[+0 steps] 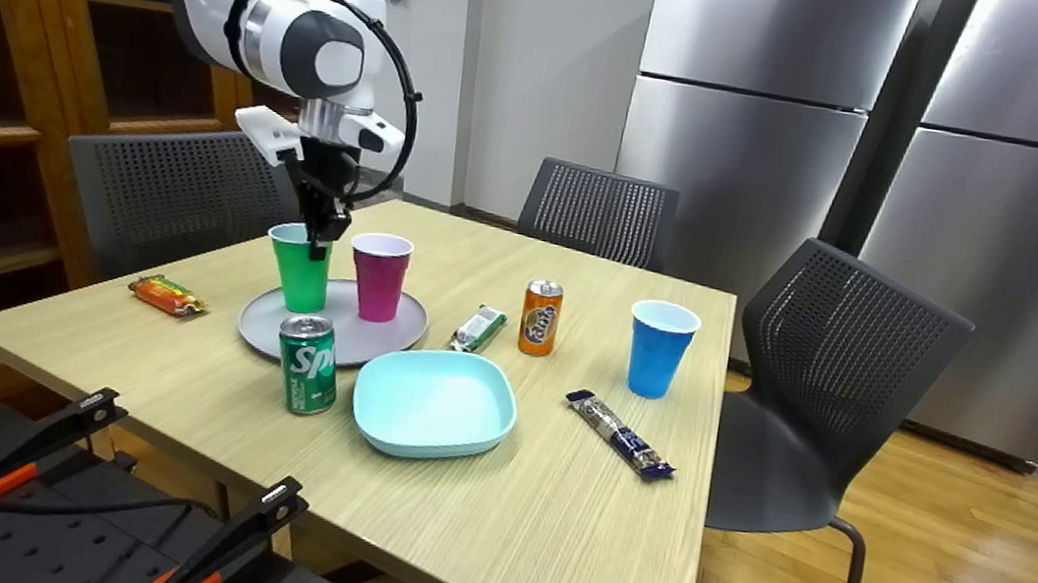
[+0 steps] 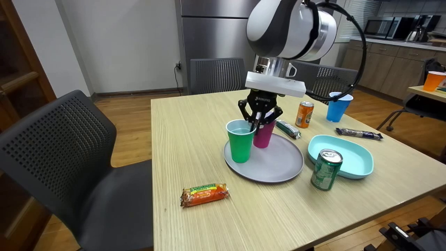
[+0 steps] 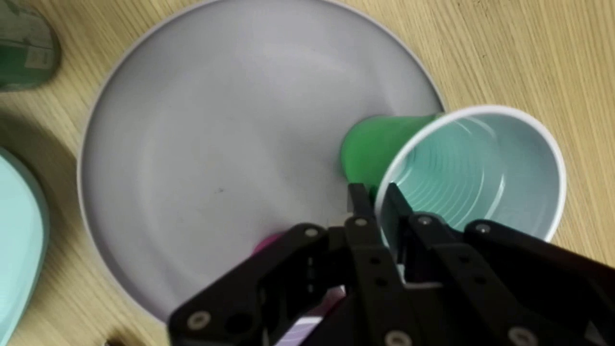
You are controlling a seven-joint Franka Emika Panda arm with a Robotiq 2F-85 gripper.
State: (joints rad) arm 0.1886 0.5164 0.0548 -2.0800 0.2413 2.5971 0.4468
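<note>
My gripper [image 3: 375, 192] points down at the rim of a green cup [image 3: 370, 149] with a pale inside. One finger lies outside the cup wall and the other inside it. A narrow gap separates the fingertips, and the rim passes between them without being pinched. In both exterior views the green cup [image 1: 301, 277] [image 2: 240, 146] stands upright on a round grey plate [image 1: 379, 339] [image 2: 278, 164]. Close beside it on the same plate is a magenta cup [image 1: 378, 282] [image 2: 263, 136]. In the wrist view the gripper hides most of that magenta cup [image 3: 266, 241].
Near the plate are a green Sprite can [image 1: 307, 370] and a turquoise dish [image 1: 436, 405]. Farther along stand an orange Fanta can [image 1: 539, 319] and a blue cup [image 1: 658, 356]. Wrapped bars lie around: green-white [image 1: 479, 328], dark blue [image 1: 618, 433], orange [image 2: 205, 195]. Chairs surround the table.
</note>
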